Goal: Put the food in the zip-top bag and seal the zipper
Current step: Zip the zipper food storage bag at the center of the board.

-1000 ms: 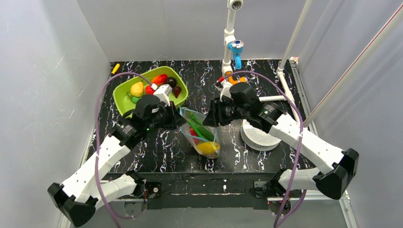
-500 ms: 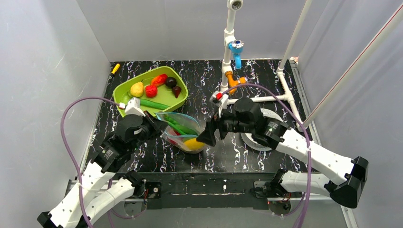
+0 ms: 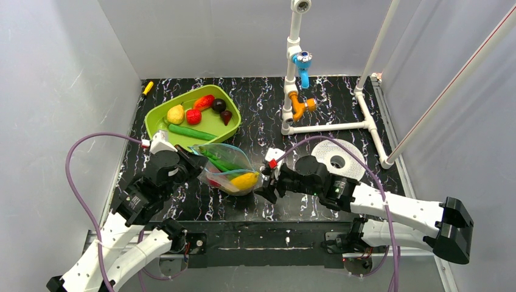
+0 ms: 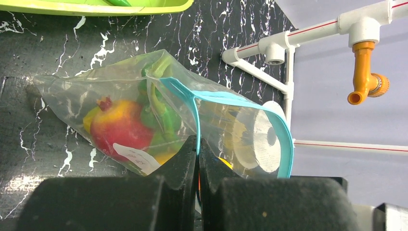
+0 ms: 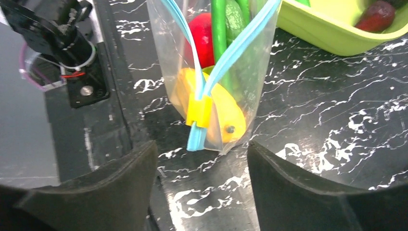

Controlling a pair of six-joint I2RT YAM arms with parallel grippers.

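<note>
Black, white-veined tabletop point(image 3: 341, 97) was seen enclosed by pale grey walls. Near its middle, toward the near edge, the zip-top bag point(image 3: 228, 173) was found lying on its side with its mouth parted. Inside it, a yellow fruit point(image 5: 219, 113), a red pomegranate point(image 4: 120, 129) and long green pods point(image 5: 219, 29) could be made out. The zipper point(image 5: 232, 61) was seen as two light blue strips spreading apart from a yellow slider point(image 5: 198, 109) at the bag's right end. The left gripper point(image 4: 198, 147) was pressed fully closed on the zipper at the bag's left side, the strip pinched between its fingers. The right gripper point(image 5: 201, 161) was held spread wide with nothing between its fingers, just right of the slider end and apart from it. A lime-green tray point(image 3: 157, 125) was set to the far left, just beside the bag. A yellow pear point(image 3: 176, 114), a red piece point(image 3: 193, 116), a dark purple piece point(image 3: 219, 104) and a green bean point(image 3: 187, 131) lay in it. To the right of the bag, a white perforated disc point(image 3: 338, 159) was seen. Farther back stood a white pipe frame point(image 3: 331, 127) fitted with an orange fitting point(image 3: 299, 106).
</note>
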